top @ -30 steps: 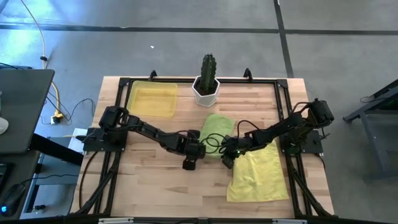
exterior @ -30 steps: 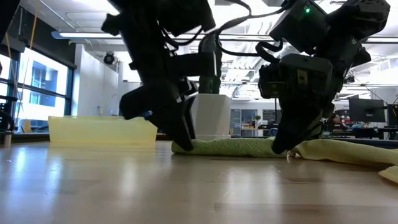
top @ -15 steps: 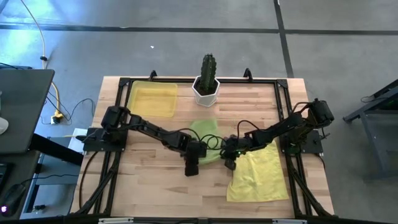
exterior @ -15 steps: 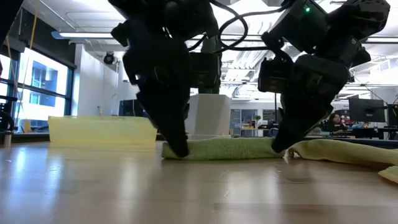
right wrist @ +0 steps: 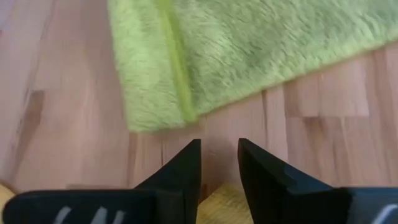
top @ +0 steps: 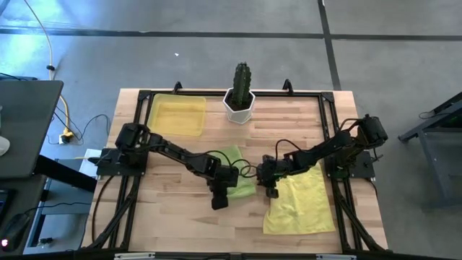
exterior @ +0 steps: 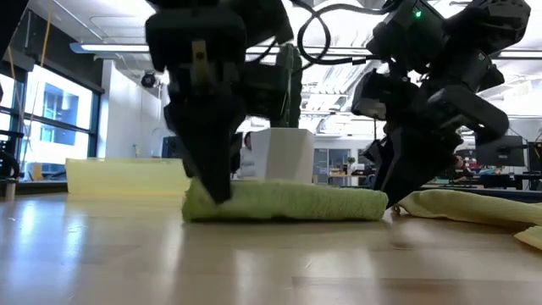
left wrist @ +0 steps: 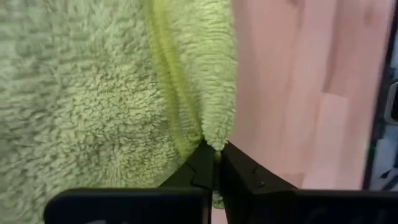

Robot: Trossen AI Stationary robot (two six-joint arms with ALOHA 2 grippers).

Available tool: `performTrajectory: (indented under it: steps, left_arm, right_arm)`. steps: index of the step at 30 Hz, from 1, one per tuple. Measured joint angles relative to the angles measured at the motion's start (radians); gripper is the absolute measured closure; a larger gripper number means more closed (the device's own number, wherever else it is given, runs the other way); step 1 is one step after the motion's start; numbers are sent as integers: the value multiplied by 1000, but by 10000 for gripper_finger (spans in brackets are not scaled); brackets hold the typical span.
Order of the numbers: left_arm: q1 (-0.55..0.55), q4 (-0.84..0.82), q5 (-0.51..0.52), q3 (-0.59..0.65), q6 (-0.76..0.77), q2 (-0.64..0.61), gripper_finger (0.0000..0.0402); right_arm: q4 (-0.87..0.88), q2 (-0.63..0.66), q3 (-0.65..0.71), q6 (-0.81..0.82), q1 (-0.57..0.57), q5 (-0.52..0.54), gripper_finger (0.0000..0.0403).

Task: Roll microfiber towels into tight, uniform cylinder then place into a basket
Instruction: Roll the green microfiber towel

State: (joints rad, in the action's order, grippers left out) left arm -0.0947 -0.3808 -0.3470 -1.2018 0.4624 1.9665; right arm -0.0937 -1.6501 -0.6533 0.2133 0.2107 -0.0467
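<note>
High view: the two dark arms meet near the middle of the pale wooden slatted table (top: 173, 217). The left gripper (top: 220, 196) is pressed together on an edge of the fuzzy lime-green microfiber towel (top: 238, 177), which lies folded over on itself in a low bundle between the two arms. The left wrist view shows this closely — the two dark fingertips (left wrist: 202, 168) pinch a fold of the green pile (left wrist: 93, 93) at its stitched hem.

The right gripper (top: 271, 189) sits just beside the green towel's other side, its fingers (right wrist: 186, 165) parted with bare wood between them and holding nothing; the towel's edge (right wrist: 186, 62) lies just ahead of them.

A pale yellow microfiber towel (top: 299, 202) is spread flat on the table's right side. The shallow translucent yellow plastic basket (top: 177, 115) rests at the far left corner, well apart from both towels — beside it stands a white hexagonal pot with a green cactus (top: 240, 97).
</note>
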Motion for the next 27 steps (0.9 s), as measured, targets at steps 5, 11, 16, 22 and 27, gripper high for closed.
performTrajectory:
  steps: [5, 11, 16, 22, 27]
  left_arm:
    - [8, -11, 3, -1, 10, -19, 397]
    - [22, -146, 125, -2, 44, -20, 397]
    - [32, -177, 172, -3, 72, -23, 397]
    - [36, -171, 181, -3, 81, -23, 397]
    - [35, -169, 183, -3, 85, -23, 397]
  right_arm:
    - [-28, 1, 0, -183, 24, 2, 304]
    - [-54, 35, 0, -360, 89, 52, 304]
    - [-135, 39, 0, -498, 136, 111, 304]
    - [-160, 25, 0, -500, 138, 221, 302]
    - [-196, 9, 0, -452, 113, 197, 271]
